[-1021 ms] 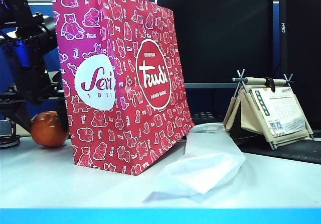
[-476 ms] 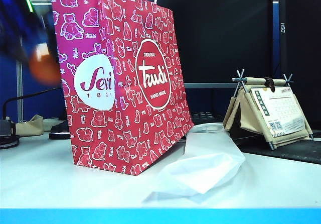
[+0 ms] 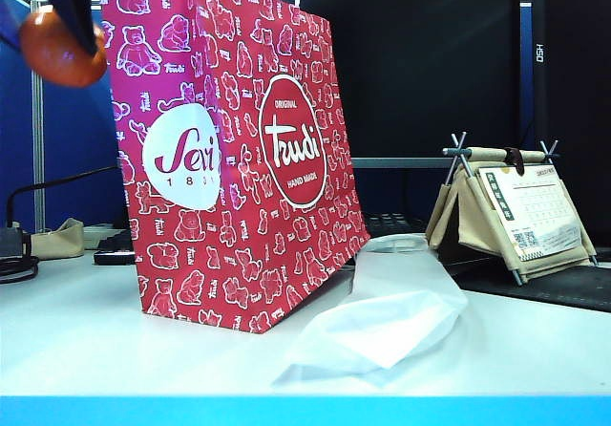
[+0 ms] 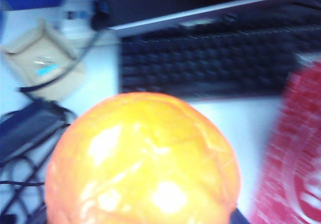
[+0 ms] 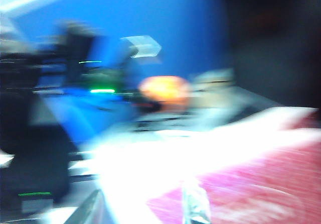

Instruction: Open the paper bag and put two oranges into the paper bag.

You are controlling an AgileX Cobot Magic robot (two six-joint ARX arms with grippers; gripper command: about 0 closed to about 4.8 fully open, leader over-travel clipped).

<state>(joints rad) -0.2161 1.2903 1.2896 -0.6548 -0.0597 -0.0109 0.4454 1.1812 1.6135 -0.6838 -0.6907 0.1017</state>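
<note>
Orange fruit (image 3: 59, 48) sits clamped in the left claw (image 3: 67, 10), high at the far left beside the paper bag's (image 3: 239, 159) top edge. The bag stands upright on the counter (image 3: 115, 340). The right claw's blurred view leaves its state unclear.
</note>
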